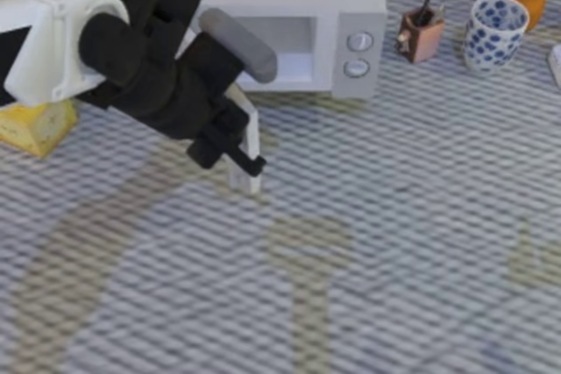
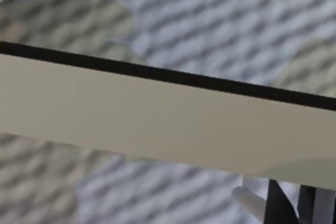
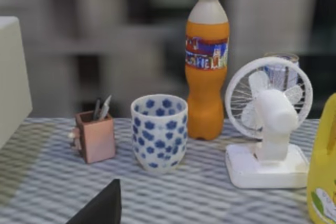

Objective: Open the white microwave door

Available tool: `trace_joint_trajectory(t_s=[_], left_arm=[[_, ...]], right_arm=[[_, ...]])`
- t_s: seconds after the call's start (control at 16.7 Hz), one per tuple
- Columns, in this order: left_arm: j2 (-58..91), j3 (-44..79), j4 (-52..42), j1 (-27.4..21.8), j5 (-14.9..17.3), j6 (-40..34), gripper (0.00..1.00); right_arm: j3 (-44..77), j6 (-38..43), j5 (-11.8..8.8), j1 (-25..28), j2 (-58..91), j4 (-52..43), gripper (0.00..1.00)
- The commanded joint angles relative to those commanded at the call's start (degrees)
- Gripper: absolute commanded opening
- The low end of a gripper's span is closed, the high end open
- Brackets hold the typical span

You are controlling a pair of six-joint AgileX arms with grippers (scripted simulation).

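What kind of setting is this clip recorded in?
Probably a rendered household tabletop, kitchen-like: a white microwave with its door swung open on a woven cloth, beside a blue-flowered cup, an orange soda bottle and a small desk fan.

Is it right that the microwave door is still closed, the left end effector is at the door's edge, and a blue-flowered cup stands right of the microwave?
Not quite: the door is open, swung out from the white microwave, so the top view shows its cavity. The left end effector is at the door's free edge, and the blue-flowered cup stands right of the microwave.
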Motion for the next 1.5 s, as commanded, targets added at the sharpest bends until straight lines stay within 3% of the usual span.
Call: trace_joint_trajectory(t_s=[0.84, 1.32, 1.5], left_arm=[[0.2, -0.2, -0.1, -0.1, 0.4, 0.1, 0.0], [-1.7, -1.6, -2.6, 4.4, 5.4, 10.6, 0.0], [-1.9, -1.7, -2.8, 4.6, 5.7, 11.2, 0.0]], right_arm=[[0.0, 0.0, 0.0, 0.0, 0.0, 0.0, 1.0], [0.0, 0.0, 0.0, 0.0, 0.0, 0.0, 1.0], [0.0, 0.0, 0.0, 0.0, 0.0, 0.0, 1.0]])
